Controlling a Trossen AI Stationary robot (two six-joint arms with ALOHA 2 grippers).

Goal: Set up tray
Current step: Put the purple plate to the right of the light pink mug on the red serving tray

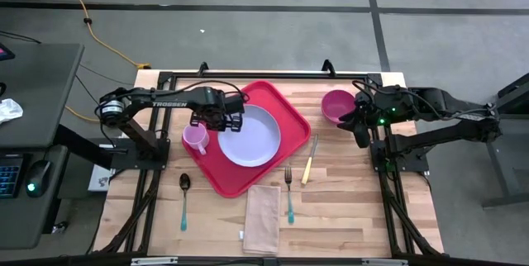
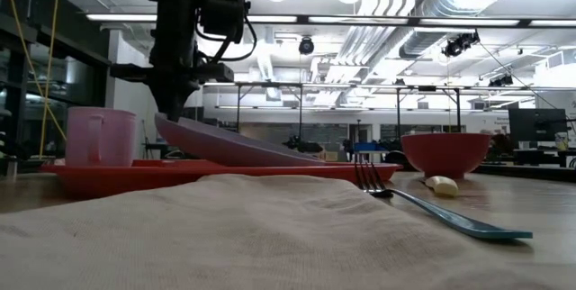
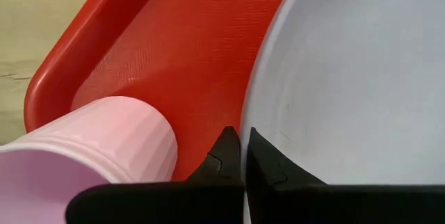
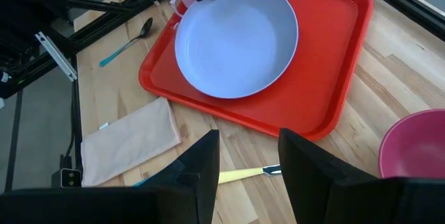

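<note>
The red tray lies slantwise on the wooden table. On it are a round lavender plate and, at its left edge, a pink cup. My left gripper points straight down at the plate's left rim and is shut on it. In the low view the plate is tilted, its left side up. My right gripper hangs open above the table's right side, beside a magenta bowl, with nothing between its fingers. My left gripper pinches the plate's left rim between its two fingertips, one finger outside the rim and one over the plate's inner face. The fingers come from above, pointing down. The held side is raised; the opposite side rests on the tray.
A yellow-handled knife and a teal-handled fork lie to the right of the tray. A beige napkin lies near the front edge, and a teal-handled spoon lies front left. The cup stands close to my left gripper.
</note>
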